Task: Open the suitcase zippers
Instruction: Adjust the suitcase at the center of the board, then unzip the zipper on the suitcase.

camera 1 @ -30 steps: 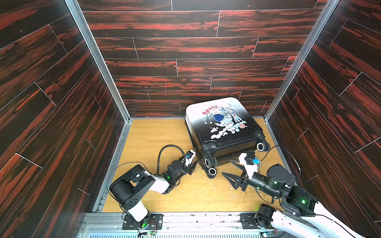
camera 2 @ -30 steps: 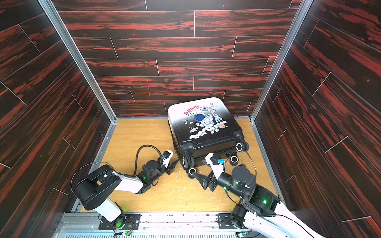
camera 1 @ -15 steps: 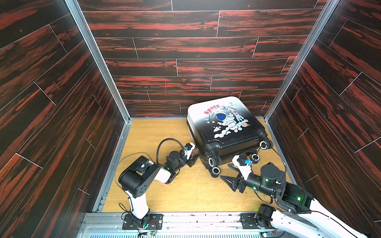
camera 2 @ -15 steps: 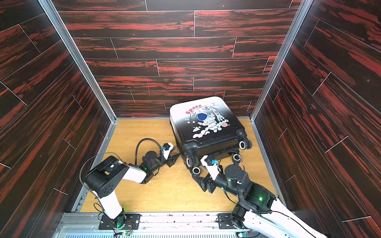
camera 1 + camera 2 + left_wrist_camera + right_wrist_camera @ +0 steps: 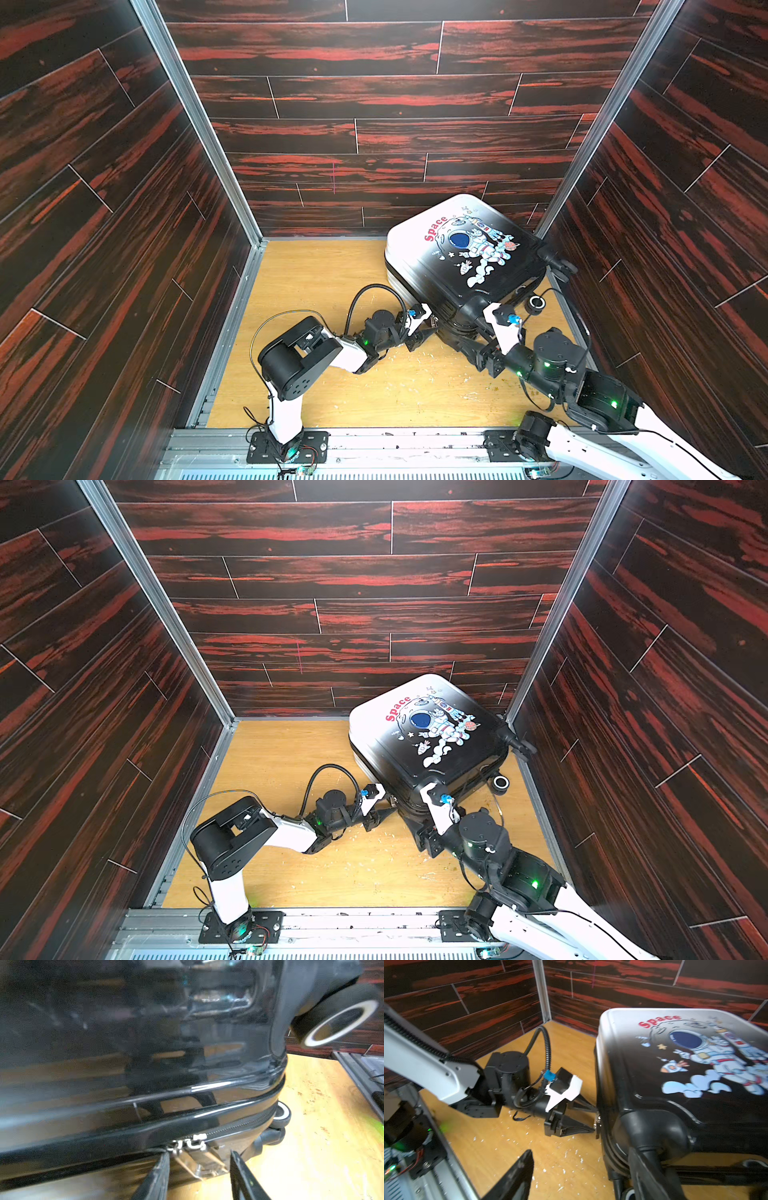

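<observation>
dark red plank walls box in a pale wood table (image 5: 316, 291). item: the suitcase (image 5: 461, 257), lying flat in the far right corner; glossy hard shell, rounded corners; we judge it light, stiff, slippery, apt to slide when tugged. the zippers (image 5: 239, 1127): fine toothed track along the seam, small metal pulls (image 5: 193, 1144) the place to take hold. left gripper (image 5: 198, 1157) jaws parted astride those pulls, not clenched. right gripper (image 5: 580, 1153) jaws wide, empty, by a wheel housing (image 5: 652, 1126).

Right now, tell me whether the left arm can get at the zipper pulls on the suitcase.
Probably yes. The left gripper is open right at the suitcase, with the silver zipper pulls just between its fingertips; nothing blocks the way.
</observation>
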Robot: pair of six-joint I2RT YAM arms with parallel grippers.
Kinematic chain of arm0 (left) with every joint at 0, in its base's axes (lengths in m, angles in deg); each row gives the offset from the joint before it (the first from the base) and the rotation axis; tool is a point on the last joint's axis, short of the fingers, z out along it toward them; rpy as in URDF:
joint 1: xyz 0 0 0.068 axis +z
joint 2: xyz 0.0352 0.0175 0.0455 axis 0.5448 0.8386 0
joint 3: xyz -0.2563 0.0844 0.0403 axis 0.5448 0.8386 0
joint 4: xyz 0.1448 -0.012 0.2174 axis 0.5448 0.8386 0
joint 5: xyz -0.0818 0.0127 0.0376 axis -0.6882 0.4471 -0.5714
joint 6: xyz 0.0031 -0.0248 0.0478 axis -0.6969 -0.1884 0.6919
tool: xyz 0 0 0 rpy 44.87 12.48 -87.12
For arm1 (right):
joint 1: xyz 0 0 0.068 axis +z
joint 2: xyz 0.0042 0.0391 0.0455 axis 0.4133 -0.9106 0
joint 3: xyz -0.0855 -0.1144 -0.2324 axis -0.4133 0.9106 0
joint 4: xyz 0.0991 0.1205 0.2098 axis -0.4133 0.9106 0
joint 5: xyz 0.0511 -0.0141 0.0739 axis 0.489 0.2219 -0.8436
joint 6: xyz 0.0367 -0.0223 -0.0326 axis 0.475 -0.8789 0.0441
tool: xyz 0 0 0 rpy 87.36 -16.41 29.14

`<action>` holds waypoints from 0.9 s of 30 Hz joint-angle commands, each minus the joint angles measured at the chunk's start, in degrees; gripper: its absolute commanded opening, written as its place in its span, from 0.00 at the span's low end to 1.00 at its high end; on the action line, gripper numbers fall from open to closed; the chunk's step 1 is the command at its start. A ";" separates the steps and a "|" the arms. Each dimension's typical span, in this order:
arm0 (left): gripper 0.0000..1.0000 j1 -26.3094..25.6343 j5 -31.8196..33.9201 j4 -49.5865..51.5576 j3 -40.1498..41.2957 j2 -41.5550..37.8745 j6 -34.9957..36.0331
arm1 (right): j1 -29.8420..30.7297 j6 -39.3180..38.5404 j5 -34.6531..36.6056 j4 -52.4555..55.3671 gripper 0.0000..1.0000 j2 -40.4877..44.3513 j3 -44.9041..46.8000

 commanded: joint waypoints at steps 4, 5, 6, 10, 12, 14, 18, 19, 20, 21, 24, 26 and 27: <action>0.38 -0.20 3.18 -6.83 1.07 1.03 0.90 | 0.02 1.50 4.91 1.06 0.74 1.88 -0.55; 0.36 -0.37 3.33 -6.85 1.23 1.26 0.90 | 0.02 1.55 5.01 1.10 0.74 1.89 -0.39; 0.35 -0.53 3.50 -7.19 1.54 1.44 0.69 | 0.02 1.69 5.09 1.23 0.74 1.82 -0.38; 0.36 -1.56 6.50 -9.88 4.81 1.23 0.81 | 0.02 2.19 5.36 0.96 0.74 1.63 -0.42; 0.37 -1.82 8.45 -11.44 7.00 0.56 0.56 | 0.02 2.32 5.31 0.59 0.74 1.72 -0.34; 0.37 -2.89 8.72 -10.68 8.26 -0.45 1.46 | 0.02 2.37 5.18 0.27 0.74 1.44 -0.08; 0.36 -6.38 10.59 -6.98 7.31 -0.61 4.64 | 0.02 2.50 5.02 -0.72 0.74 0.93 0.45; 0.36 -6.50 11.04 -7.67 7.00 0.16 4.28 | 0.02 2.65 4.86 -0.93 0.74 0.85 0.54; 0.37 -6.53 11.91 -8.83 6.74 0.91 3.98 | 0.02 2.68 4.67 -1.18 0.74 0.76 0.50; 0.37 -6.51 12.87 -9.81 6.59 1.46 3.85 | 0.02 2.89 4.51 -1.27 0.74 0.67 0.46; 0.40 -6.53 15.25 -10.65 5.12 2.94 3.57 | 0.02 3.33 4.29 -0.97 0.74 0.65 0.28; 0.40 -6.53 16.23 -10.45 3.76 3.70 3.32 | 0.02 3.40 4.38 -0.75 0.74 0.84 0.19; 0.40 -6.52 16.74 -10.63 3.37 4.05 3.00 | 0.02 3.41 4.35 -0.67 0.74 0.89 0.13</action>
